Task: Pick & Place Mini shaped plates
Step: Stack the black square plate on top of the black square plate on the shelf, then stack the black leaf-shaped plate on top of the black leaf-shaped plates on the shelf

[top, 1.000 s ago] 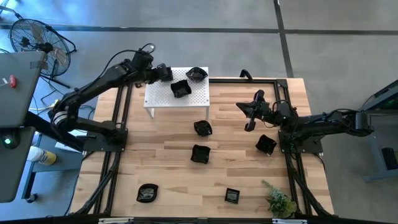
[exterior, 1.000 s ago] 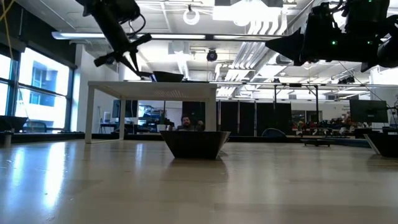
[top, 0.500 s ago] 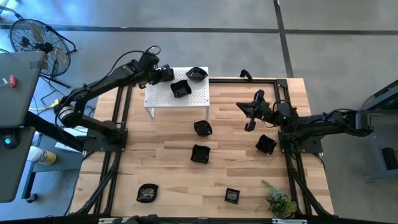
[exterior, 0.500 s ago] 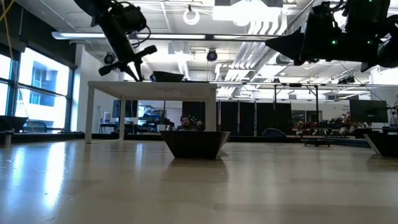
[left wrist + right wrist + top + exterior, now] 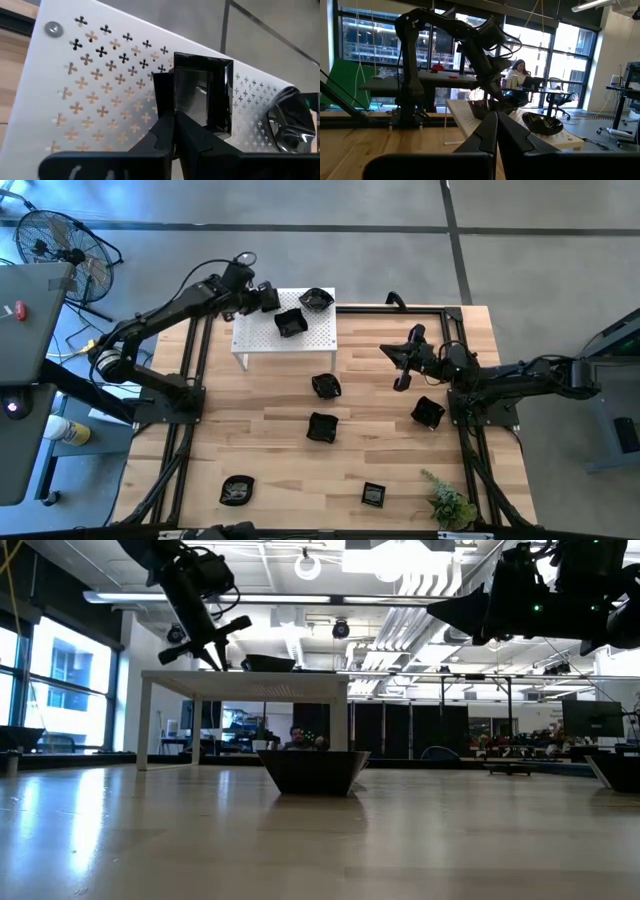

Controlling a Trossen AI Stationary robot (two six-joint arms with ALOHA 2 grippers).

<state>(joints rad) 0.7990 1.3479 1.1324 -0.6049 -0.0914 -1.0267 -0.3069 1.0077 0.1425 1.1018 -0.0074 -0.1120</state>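
Hands both pressed together: left hand (image 5: 268,299) apparently just beside square plate (image 5: 290,323) on platform (image 5: 318,340); right hand (image 5: 402,379) over open table (image 5: 270,440).

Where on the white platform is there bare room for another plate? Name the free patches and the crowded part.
On the white platform, the front strip and the front-left corner are bare. The middle and back are crowded: the square plate sits near the middle with the left gripper beside it, and the scalloped plate fills the back-right corner.
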